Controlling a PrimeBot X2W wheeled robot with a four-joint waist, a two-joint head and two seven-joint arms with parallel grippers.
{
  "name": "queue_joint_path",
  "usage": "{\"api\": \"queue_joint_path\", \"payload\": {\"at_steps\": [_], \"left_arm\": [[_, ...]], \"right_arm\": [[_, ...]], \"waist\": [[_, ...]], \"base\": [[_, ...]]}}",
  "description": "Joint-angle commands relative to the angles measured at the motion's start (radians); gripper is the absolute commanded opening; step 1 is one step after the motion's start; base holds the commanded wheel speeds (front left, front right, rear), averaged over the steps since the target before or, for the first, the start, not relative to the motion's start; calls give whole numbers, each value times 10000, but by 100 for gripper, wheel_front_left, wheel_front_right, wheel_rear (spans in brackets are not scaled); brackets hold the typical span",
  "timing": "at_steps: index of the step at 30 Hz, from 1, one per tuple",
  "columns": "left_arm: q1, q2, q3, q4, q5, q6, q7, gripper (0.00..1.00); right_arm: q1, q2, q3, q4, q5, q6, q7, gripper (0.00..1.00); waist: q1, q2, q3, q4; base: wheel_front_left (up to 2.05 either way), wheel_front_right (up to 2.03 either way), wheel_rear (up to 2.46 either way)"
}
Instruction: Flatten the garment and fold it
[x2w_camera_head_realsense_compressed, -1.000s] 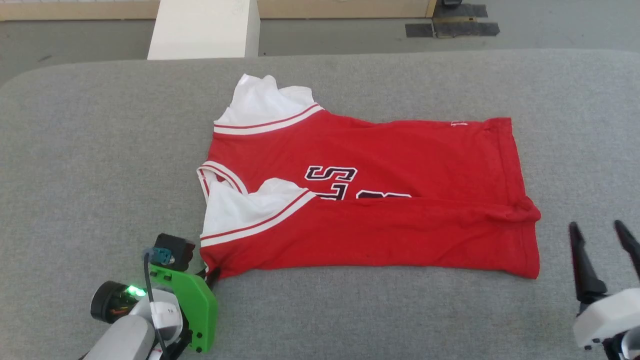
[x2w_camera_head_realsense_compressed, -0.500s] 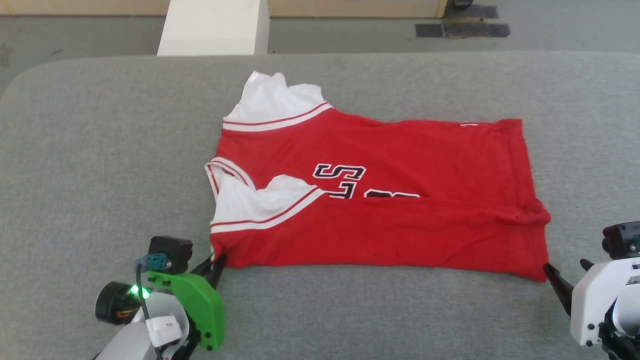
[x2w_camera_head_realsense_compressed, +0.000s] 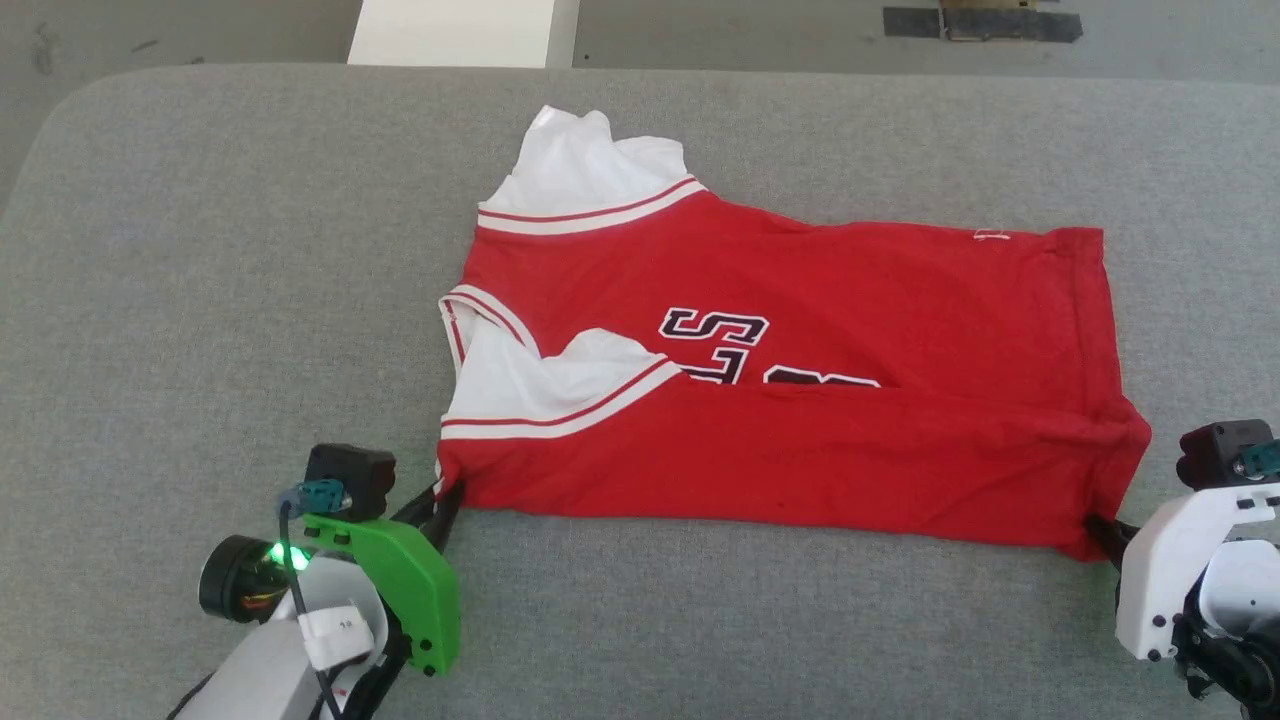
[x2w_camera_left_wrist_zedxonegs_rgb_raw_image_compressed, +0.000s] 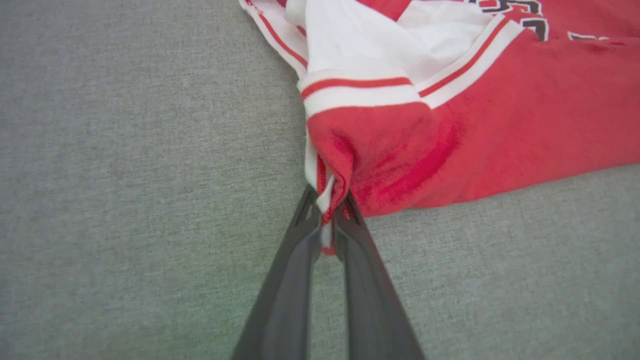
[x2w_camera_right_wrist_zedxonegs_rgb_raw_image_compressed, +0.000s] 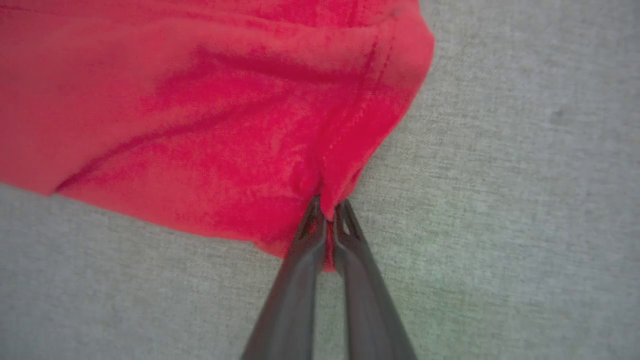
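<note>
Where the head view looks down, the left gripper at the lower left has its two dark fingers pressed together on the shoulder-end corner of the garment, just below the near white sleeve. At the lower right, the right gripper pinches the garment's near hem corner. The garment lies mid-frame with its long axis running left to right, collar and sleeves toward the left and hem toward the right. Its near edge is folded up over the chest, half covering the black letters. It rests on a grey cloth surface; along the top edge lie a grey floor, a white block and dark tape patches.

From the left wrist view, the left gripper is clamped on a bunched red-and-white corner, with cloth squeezed between its fingers. The garment spreads toward the upper right over the grey cloth surface.

From the right wrist view, the right gripper is closed tight on the stitched hem corner. The garment spreads across the upper left, and the grey cloth surface lies to the right and below.
</note>
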Motion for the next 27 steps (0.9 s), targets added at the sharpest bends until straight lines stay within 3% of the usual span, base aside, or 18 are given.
{"api": "queue_joint_path", "payload": {"at_steps": [1,7,16,22,27], "left_arm": [[-112,18,70,-57,-153,50,31,0],[420,185,920,-958,-1170,238,87,0],[2698,950,1752,-3284,-2053,1297,993,0],[4302,398,1573,-3533,-2439,1797,779,0],[4540,-280,1415,-2617,-2707,1574,156,0]], "right_arm": [[46,106,35,266,103,-17,88,0],[-231,-154,-802,-414,602,-17,-121,0],[1021,-379,-2103,-2021,1006,-17,670,0],[2599,148,-2414,-2179,622,-17,612,0],[3122,797,-2382,-1801,472,-17,-36,0]], "waist": [[0,0,-162,-87],[0,0,-754,-404],[0,0,-1012,-600],[0,0,-1013,-527],[0,0,-1110,-403]], "base": [[0,0,0],[0,0,0],[0,0,0],[0,0,0],[0,0,0]]}}
